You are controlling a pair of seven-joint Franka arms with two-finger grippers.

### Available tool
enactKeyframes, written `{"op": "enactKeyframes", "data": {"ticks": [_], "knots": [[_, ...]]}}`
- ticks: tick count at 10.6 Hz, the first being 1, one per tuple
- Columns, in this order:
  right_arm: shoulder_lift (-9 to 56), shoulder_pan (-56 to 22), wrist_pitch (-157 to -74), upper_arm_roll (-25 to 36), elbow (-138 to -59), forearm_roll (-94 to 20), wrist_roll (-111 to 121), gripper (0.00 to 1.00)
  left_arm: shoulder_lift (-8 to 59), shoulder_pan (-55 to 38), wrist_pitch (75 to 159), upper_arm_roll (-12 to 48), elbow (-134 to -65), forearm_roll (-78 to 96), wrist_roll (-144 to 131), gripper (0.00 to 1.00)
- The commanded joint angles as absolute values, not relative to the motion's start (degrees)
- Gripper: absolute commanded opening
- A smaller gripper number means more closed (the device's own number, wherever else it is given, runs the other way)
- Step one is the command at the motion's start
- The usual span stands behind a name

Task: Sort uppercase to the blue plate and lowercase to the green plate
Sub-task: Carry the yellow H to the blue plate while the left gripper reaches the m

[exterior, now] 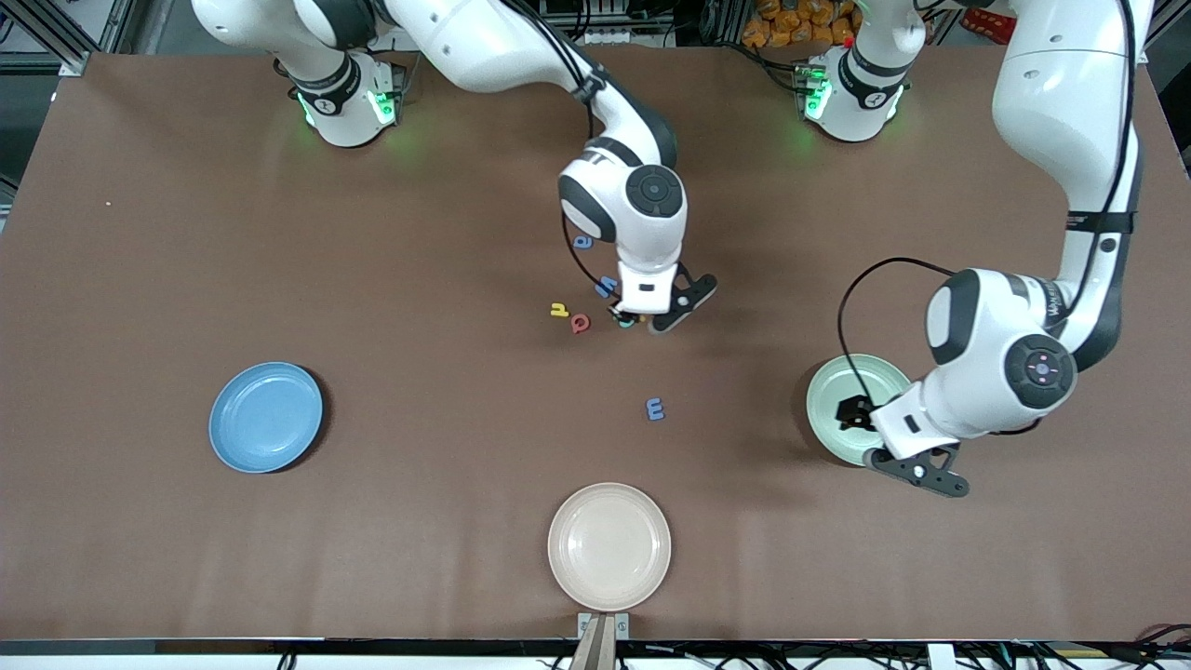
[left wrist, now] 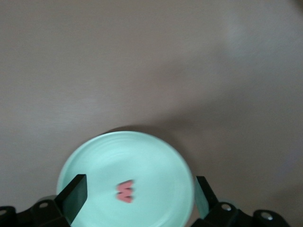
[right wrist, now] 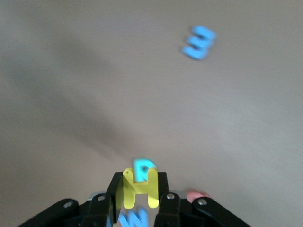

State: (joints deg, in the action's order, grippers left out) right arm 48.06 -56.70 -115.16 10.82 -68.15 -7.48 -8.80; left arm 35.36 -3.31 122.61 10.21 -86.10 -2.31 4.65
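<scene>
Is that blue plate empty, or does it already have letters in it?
Empty: the front view shows the blue plate with only its bare blue surface, no letters in it.

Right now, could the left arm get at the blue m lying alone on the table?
Probably yes: the left hand is open over the green plate, and the table between it and the blue m looks bare.

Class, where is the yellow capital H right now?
The yellow H is pinched in the right tool, over the letter cluster mid-table, with the teal R and red Q beside it.
</scene>
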Motion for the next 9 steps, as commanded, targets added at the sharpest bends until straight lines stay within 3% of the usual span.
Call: {"op": "enactKeyframes", "data": {"ticks": [1, 5, 7, 9], "knots": [[39.8, -51.6, -108.0, 11.1, -74.2, -7.7, -9.8, 0.00, 35.0, -7.2, 122.0, 11.4, -85.7, -1.6, -8.4, 1.00], [27.2, -39.2, -107.1, 11.1, -90.8, -4.1, -8.8, 0.00, 39.5, -18.4, 122.5, 10.5, -78.2, -1.8, -31.2, 1.00], [25.8, -31.8, -107.0, 11.1, -93.5, -3.2, -8.1, 0.00, 41.5, -22.5, 122.5, 9.2, -75.6, -1.9, -35.9, 1.00], [27.0, -23.2, -106.8, 11.1, -93.7, -3.2, -2.3, 0.00, 43.1, -30.5, 122.6, 2.5, -73.9, -1.8, -40.6, 1.00]]}}
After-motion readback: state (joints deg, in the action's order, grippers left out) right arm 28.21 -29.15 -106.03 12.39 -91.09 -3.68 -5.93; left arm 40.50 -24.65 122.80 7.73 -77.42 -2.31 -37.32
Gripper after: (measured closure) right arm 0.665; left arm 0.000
